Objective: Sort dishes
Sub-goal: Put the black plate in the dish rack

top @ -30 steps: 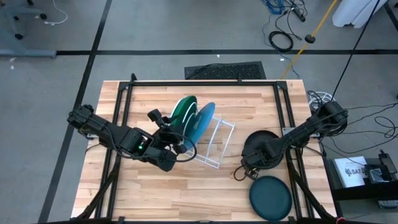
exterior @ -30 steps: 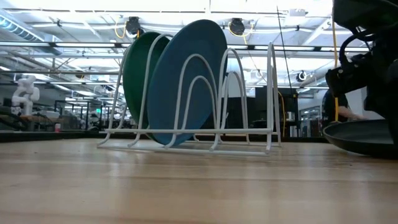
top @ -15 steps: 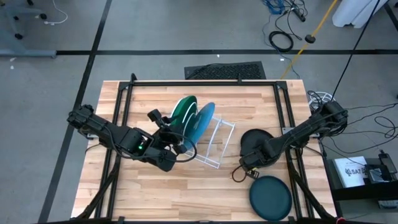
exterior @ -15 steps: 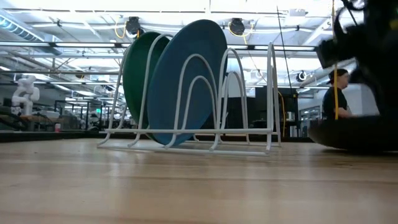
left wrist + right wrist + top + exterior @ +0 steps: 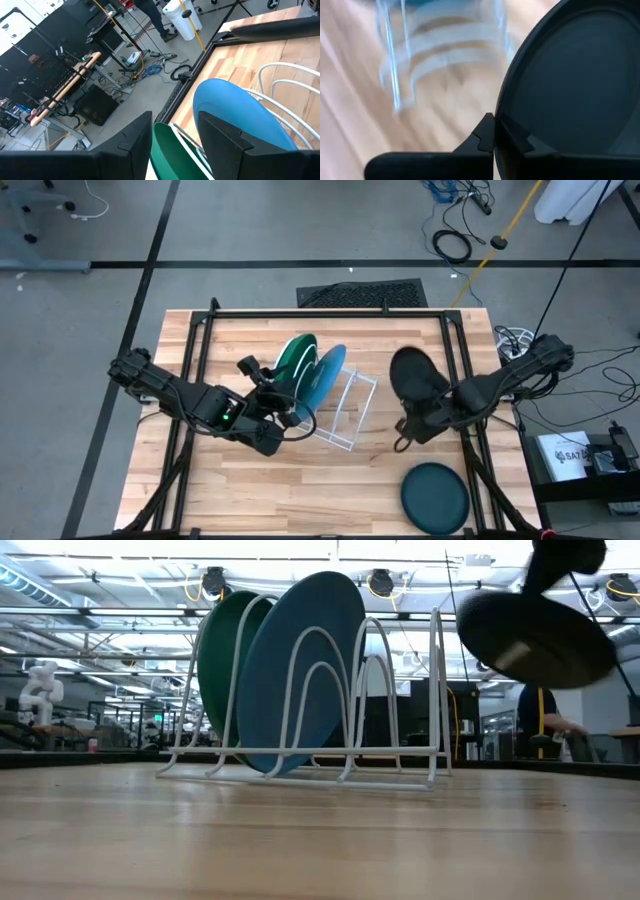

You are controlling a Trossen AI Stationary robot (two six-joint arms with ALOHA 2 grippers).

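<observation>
My right gripper point(image 5: 424, 418) is shut on the black plate point(image 5: 413, 374), held tilted above the table right of the white wire rack point(image 5: 345, 408); the plate shows high in the low view point(image 5: 535, 638). The green plate point(image 5: 293, 358) and the blue plate point(image 5: 322, 376) stand on edge in the rack's slots. The dark teal plate point(image 5: 435, 498) lies flat near the table's near right corner. My left gripper point(image 5: 175, 137) is open at the rack's left end point(image 5: 288, 404), a finger on either side of the green plate's rim point(image 5: 172, 155), touching nothing that I can see. My right gripper pinches the black plate's rim point(image 5: 496, 132) between its two fingers, one on each face. The fingers come from the table's near right side. The plate is lifted clear of the table and tilted, its far part hanging below the gripper.
The rack's right-hand slots point(image 5: 400, 690) stand open beside the blue plate. A black metal frame point(image 5: 330, 313) runs around the table's far and side edges. Bare wood lies in front of the rack. A person point(image 5: 540, 710) stands in the room behind.
My right gripper has risen and gone toward the table's far edge with the black plate. The plate, which lay low over the table, is now lifted clear and tipped up toward the rack.
</observation>
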